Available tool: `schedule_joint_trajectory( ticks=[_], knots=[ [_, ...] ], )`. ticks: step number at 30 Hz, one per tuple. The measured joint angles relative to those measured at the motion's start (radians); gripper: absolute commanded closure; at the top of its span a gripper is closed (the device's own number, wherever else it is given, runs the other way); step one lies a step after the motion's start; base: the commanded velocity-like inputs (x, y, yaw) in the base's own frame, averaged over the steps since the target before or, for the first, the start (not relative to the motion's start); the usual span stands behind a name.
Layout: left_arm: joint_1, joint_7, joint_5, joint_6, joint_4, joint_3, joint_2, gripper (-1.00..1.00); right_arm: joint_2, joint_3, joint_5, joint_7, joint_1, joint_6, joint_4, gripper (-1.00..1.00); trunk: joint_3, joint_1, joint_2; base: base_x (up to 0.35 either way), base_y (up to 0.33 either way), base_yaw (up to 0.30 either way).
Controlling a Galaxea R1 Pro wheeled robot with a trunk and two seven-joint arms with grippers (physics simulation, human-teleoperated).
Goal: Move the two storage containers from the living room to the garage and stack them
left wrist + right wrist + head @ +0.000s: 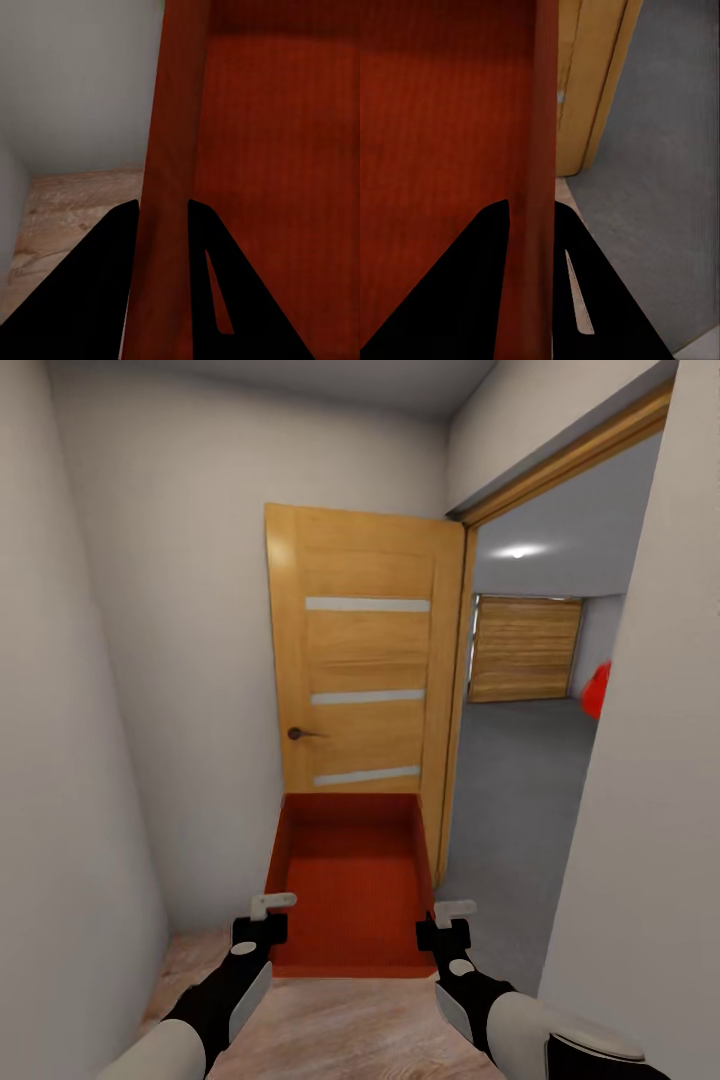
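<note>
Orange-red, the storage container [345, 880] hangs off the floor between both hands, long axis pointing straight ahead at the open wooden door [360, 670]. The left hand [262, 920] is pinched narrow on its left wall, the right hand [447, 925] likewise on its right wall. The garage floor [520, 780] lies ahead and to the right through the doorway, so the right arm is nearer the opening; I judge a rightward turn comes next.

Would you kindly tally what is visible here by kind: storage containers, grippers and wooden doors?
Storage containers: 1, the storage container, held by both side walls.
Grippers: 2, the left gripper and the right gripper.
Wooden doors: 2, the open door and the plank door.
Total: 5.
</note>
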Motion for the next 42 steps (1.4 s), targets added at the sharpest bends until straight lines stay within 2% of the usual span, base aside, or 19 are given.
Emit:
schedule_joint_trajectory(
  ticks=[22,34,38,42],
  knots=[
    [0.000,0.000,0.000,0.000,-0.002,-0.002,0.001,1.00,0.000,0.001,-0.002,0.000,0.000,-0.002,0.000,1.00,0.000,0.000,0.000,0.308,0.175,-0.282],
    [0.000,0.001,0.001,0.000,-0.008,-0.008,0.003,1.00,0.000,-0.002,-0.004,0.000,0.000,-0.010,0.000,1.00,0.000,0.001,0.000,0.045,0.017,-0.282],
    [0.000,0.003,0.019,0.000,-0.010,-0.021,0.007,1.00,0.000,-0.001,-0.004,0.001,0.000,-0.009,0.000,1.00,0.000,0.000,0.000,0.168,0.165,-0.282],
    [0.000,0.003,0.017,0.000,-0.011,-0.021,0.007,1.00,0.000,-0.002,-0.004,0.001,0.000,-0.009,0.000,1.00,0.000,0.000,0.000,0.215,0.224,-0.282]
  ],
)
